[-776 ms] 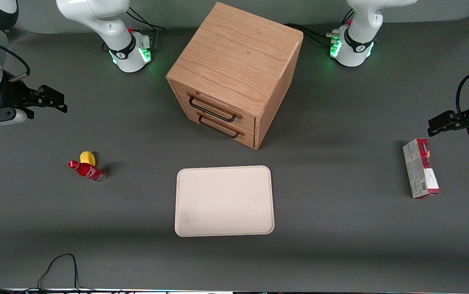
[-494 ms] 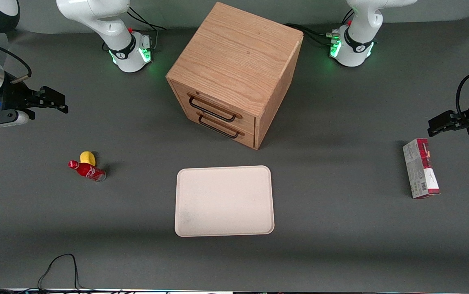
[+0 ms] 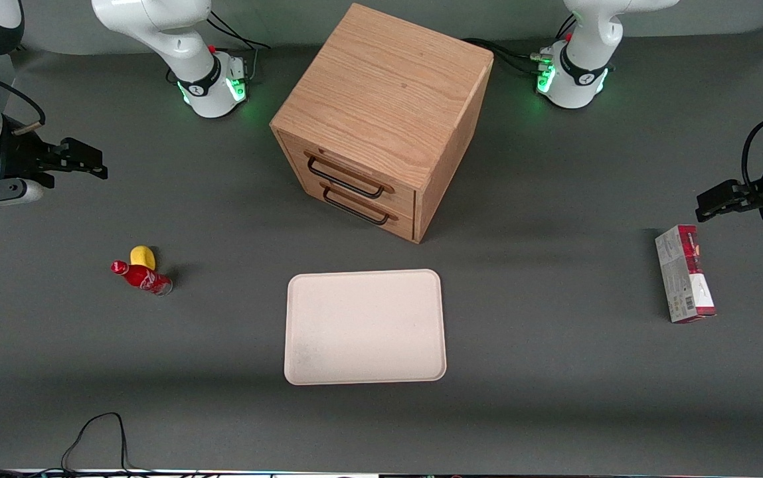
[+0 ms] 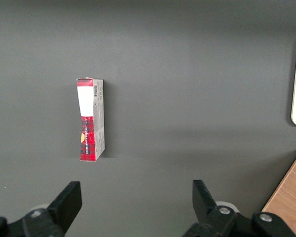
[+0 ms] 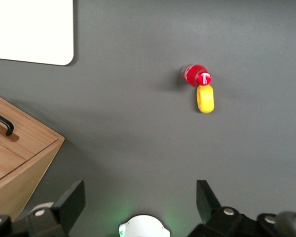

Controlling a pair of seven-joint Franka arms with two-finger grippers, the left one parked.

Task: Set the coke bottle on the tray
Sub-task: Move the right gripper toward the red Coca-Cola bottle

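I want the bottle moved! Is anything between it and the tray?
No. In the front view, only bare table lies between the coke bottle and the tray. The hand hovers apart, open.

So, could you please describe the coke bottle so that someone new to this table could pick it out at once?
Start at the cream-pink tray in front of the wooden drawer cabinet and look toward the working arm's end of the table, where the gripper hangs open, well above the table. Two small things sit together there: the coke bottle is the red one with white script, touching the yellow rounded object.

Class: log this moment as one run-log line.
gripper: open, above table, apart from bottle | coke bottle: on table beside yellow object | tray: bare
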